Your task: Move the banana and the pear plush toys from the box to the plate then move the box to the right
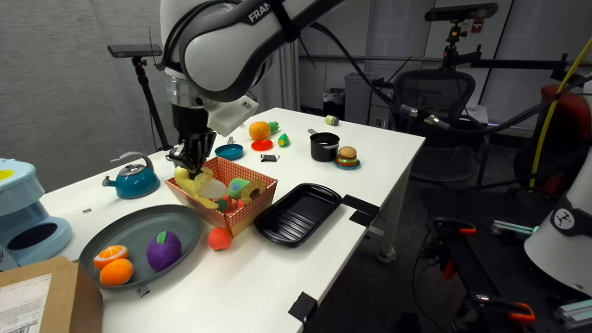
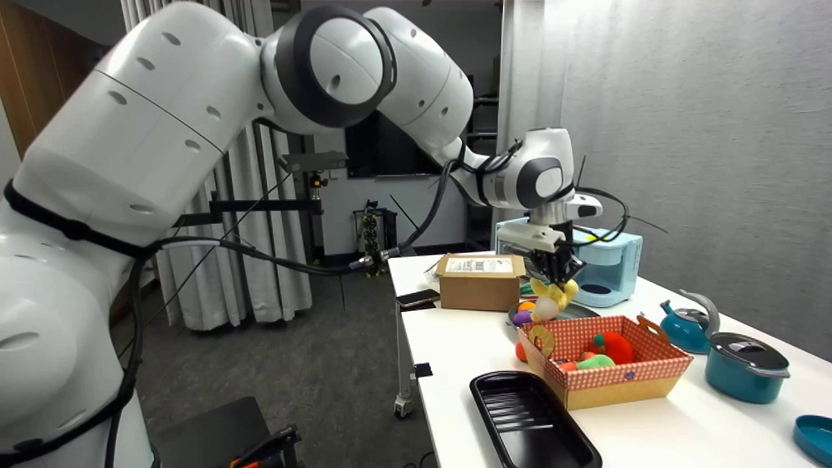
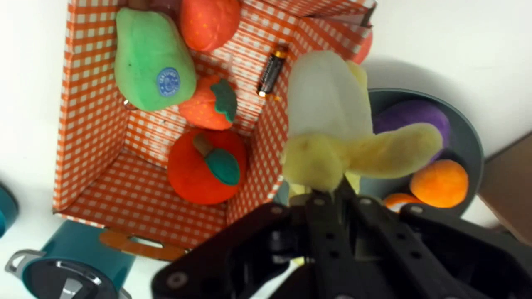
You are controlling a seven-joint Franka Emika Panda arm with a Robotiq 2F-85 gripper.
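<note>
Above the box rim, on the side facing the plate, the pale yellow banana [image 3: 328, 95] hangs with its white middle and peel flaps showing. My gripper [image 3: 338, 189] is shut on it at the yellow part; part of the banana is hidden behind the fingers. The green pear [image 3: 151, 58] lies inside the red-checked box [image 3: 249, 182], against a side wall, among red plush fruits and a battery. Beside the box is the grey-blue plate [image 1: 138, 222], which holds a purple plush, an orange and an orange half.
A black tray [image 1: 300, 215] lies close along the box, and a red plush ball [image 1: 219, 238] sits against its corner. A teal kettle [image 1: 138, 180] and lidded teal pot [image 2: 746, 370] stand nearby. The cardboard carton [image 2: 480, 286] is just past the plate.
</note>
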